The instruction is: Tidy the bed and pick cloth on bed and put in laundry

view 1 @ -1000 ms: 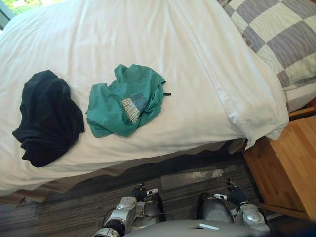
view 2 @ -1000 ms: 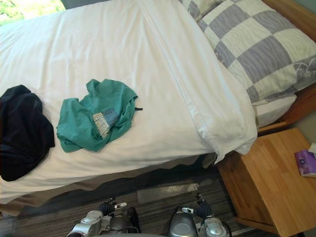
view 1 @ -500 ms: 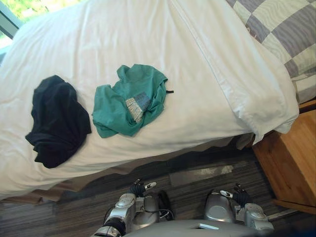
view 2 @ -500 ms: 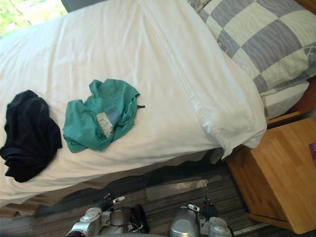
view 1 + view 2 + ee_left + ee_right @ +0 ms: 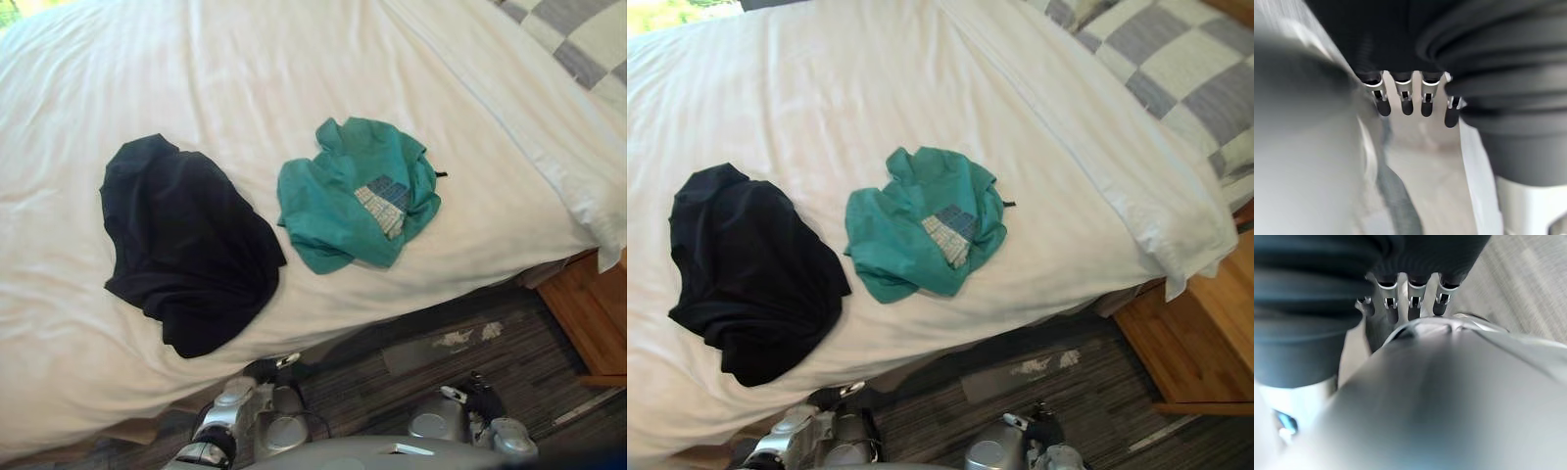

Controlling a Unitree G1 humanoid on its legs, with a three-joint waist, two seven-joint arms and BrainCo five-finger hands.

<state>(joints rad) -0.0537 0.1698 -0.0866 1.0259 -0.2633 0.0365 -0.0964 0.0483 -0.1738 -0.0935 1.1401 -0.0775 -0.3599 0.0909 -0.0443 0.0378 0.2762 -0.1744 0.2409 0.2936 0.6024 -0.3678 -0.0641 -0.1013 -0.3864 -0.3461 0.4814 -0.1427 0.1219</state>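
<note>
Soft, light and limp, the green cloth [image 5: 358, 191] is lying crumpled on the bed [image 5: 294, 59] near its front edge, the black cloth [image 5: 186, 240] just beside it, each probably best pinched at a raised fold, while the left hand [image 5: 1403, 95] and right hand [image 5: 1415, 298] are hanging empty, fingers straight and apart.

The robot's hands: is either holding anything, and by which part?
Nothing is held: left hand and right hand hang open, while the crumpled black garment and teal shirt lie untouched.

Checkered pillow [image 5: 1176, 59] and nightstand [image 5: 1205, 343] cut off at the edge; surroundings past my left hand [image 5: 1406, 97] too blurred to tell.
</note>
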